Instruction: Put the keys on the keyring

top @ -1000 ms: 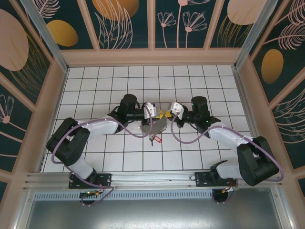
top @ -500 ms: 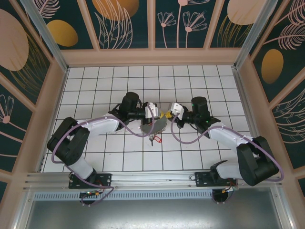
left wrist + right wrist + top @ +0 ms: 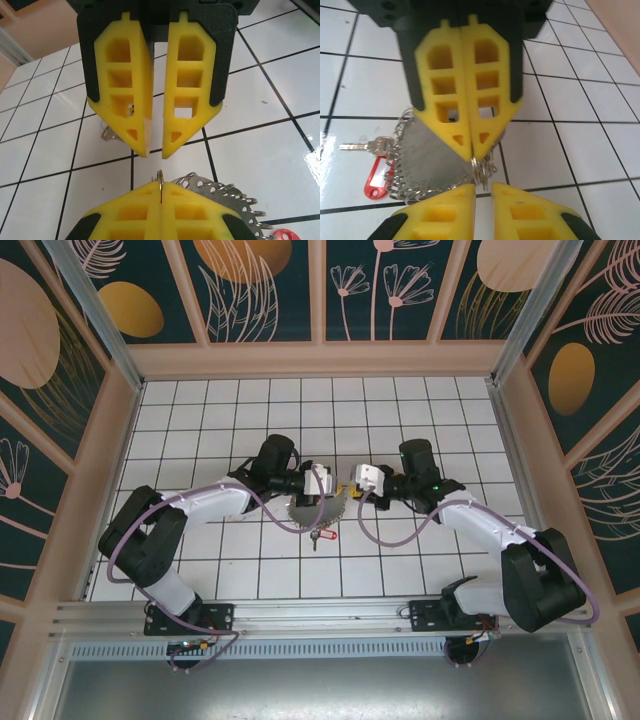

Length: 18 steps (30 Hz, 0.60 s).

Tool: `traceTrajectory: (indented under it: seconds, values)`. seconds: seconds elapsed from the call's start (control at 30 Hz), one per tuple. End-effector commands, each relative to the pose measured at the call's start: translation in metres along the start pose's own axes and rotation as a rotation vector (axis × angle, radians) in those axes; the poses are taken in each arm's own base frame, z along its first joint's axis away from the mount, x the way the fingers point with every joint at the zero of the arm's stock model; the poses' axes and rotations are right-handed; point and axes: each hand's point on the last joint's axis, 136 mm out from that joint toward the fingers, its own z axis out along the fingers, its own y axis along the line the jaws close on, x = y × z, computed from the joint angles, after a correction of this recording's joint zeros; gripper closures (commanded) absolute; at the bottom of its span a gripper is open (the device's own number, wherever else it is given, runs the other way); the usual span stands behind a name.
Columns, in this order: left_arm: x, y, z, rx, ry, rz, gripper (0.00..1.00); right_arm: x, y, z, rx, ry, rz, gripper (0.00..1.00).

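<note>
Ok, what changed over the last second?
The right gripper stayed nearly in place, and its jaws parted slightly. The flat hoop fringed with small silvery rings and its red plastic tag shifted a little left. The left gripper closed on the hoop's rim, and both arms hold much the same pose.

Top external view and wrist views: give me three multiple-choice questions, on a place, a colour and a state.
1. The red tag lies: A just nearer the arm bases than the keyring; B against the back wall; C on the right arm.
2. The fingers are: A blue; B yellow; C white.
3. The left hand is: A wide open; B flat on the tiles; C shut on the keyring's rim.
Answers: A, the top view shows it; B, both wrist views; C, its fingertips pinch a rim ring.
</note>
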Motion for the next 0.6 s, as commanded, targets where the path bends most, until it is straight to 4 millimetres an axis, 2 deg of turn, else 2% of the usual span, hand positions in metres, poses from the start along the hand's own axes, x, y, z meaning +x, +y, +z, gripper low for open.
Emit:
traceTrajectory:
  seconds: [0.0, 0.13, 0.23, 0.47, 0.57]
  values:
    - [-0.029, 0.001, -0.008, 0.027, -0.082, 0.082, 1.0, -0.018, 0.015, -0.005, -0.084, -0.081, -0.063, 0.84]
    - [-0.032, 0.001, -0.011, 0.048, -0.093, 0.093, 1.0, -0.011, 0.018, -0.005, -0.087, -0.069, -0.04, 0.88]
    - [-0.032, -0.004, -0.013, 0.084, -0.082, 0.118, 1.0, -0.006, 0.013, -0.006, -0.069, -0.065, -0.013, 0.89]
    - [-0.036, -0.01, -0.015, 0.114, -0.107, 0.135, 1.0, -0.001, 0.007, -0.005, 0.008, -0.071, -0.025, 0.74]
    - [-0.038, -0.011, -0.015, 0.12, -0.115, 0.14, 1.0, 0.002, 0.006, -0.004, 0.009, -0.065, -0.018, 0.73]
